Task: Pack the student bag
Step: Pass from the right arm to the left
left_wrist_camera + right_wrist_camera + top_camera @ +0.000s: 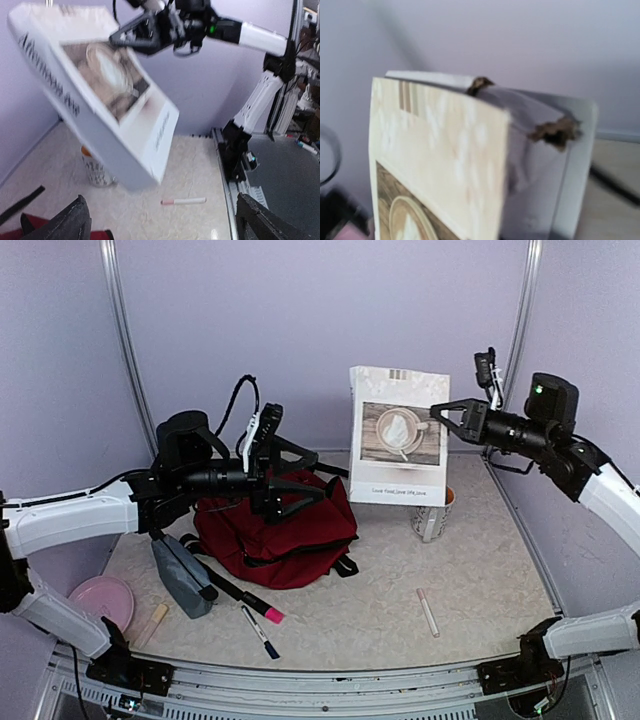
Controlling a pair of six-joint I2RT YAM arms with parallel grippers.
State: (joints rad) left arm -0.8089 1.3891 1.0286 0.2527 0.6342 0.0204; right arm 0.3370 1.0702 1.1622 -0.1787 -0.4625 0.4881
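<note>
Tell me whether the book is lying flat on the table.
No, the book hangs upright above the table, clamped at its right edge by the right gripper.

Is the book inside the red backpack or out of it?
Out. The right gripper holds the book in the air, to the right of the student bag, which lies on the table.

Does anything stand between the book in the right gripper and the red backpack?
Yes. The left gripper hangs with open jaws over the student bag, on the side facing the book, and may block that path. Nothing else visible lies between.
</note>
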